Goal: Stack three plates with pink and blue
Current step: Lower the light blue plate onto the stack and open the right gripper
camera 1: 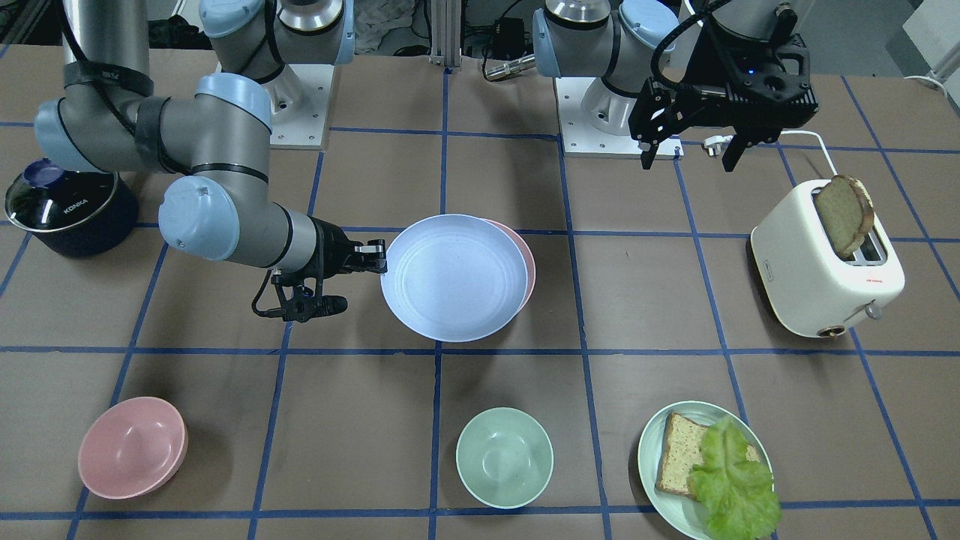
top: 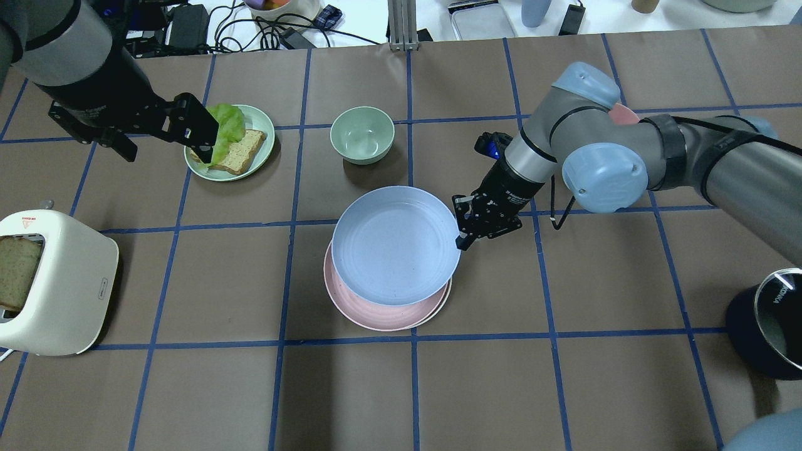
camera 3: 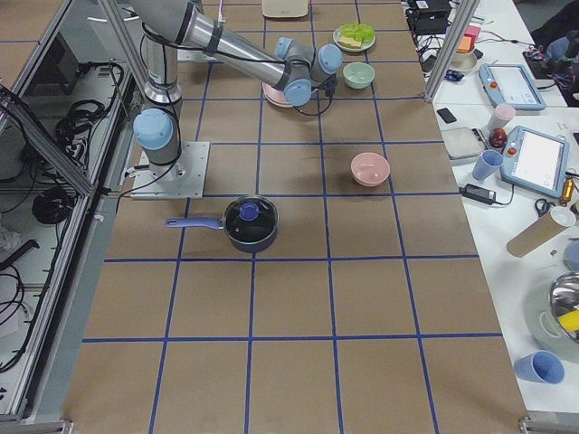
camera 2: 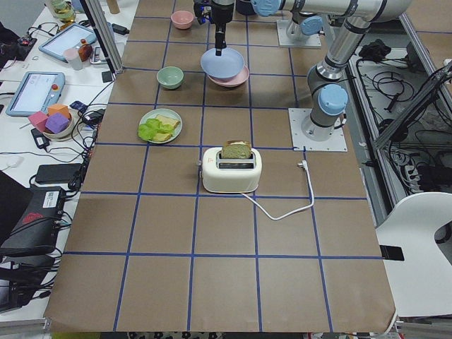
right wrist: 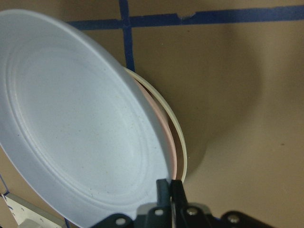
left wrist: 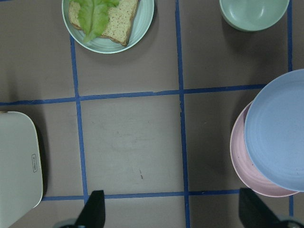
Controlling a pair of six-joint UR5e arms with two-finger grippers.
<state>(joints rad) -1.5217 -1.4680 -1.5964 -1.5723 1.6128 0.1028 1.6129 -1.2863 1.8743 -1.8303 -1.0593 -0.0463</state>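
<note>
The pale blue plate (top: 395,244) is tilted and sits off-centre over the pale pink plate (top: 369,313) at the table's middle. In the right wrist view the blue plate (right wrist: 80,123) covers the pink plate (right wrist: 164,128), and a cream rim (right wrist: 178,137) of the third plate shows under the pink one. My right gripper (top: 460,241) is shut on the blue plate's rim, with the fingers (right wrist: 170,187) pinched together. My left gripper (top: 164,149) is open and empty, high over the table's left, away from the plates. Its fingertips (left wrist: 95,209) stand wide apart.
A white toaster (camera 1: 825,259) with a bread slice stands on my left. A mint plate (camera 1: 651,450) with bread and lettuce, a green bowl (camera 1: 504,457) and a pink bowl (camera 1: 133,448) line the far side. A dark pot (camera 1: 67,210) stands at my right.
</note>
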